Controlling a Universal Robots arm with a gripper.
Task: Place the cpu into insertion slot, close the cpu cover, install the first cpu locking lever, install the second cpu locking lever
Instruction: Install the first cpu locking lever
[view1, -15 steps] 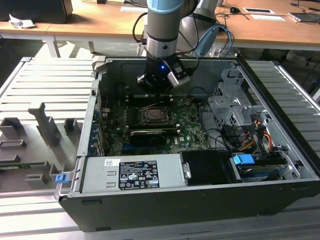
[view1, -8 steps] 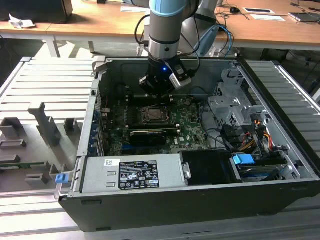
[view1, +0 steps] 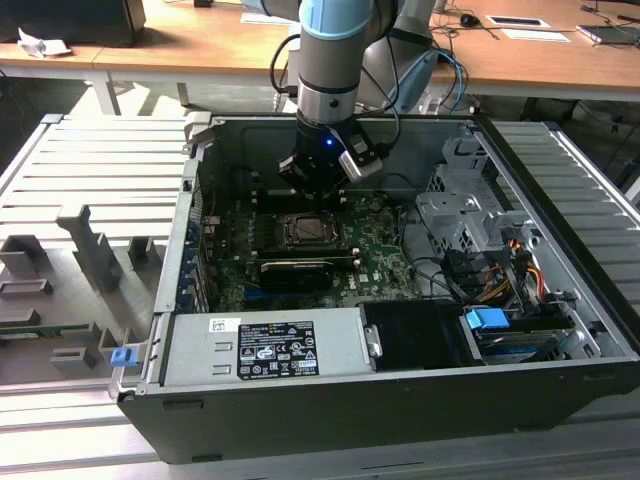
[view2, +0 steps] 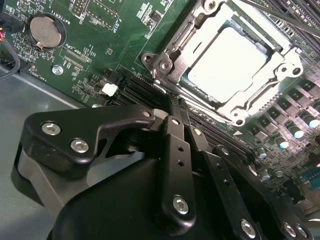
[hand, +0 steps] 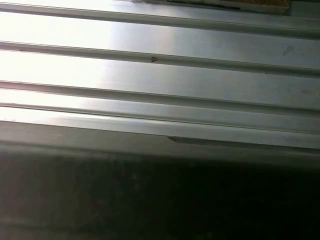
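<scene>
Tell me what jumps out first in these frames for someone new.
The arm's gripper hangs inside the open computer case, just above the motherboard. In the second wrist view, the pale cpu sits in the insertion slot with the metal cpu cover closed around it. A blue tab stands out at the exterior view's right.

Exterior view high over the open computer case (view1: 400, 400); second wrist view close above its motherboard (view2: 100, 45) (shared ground).
</scene>
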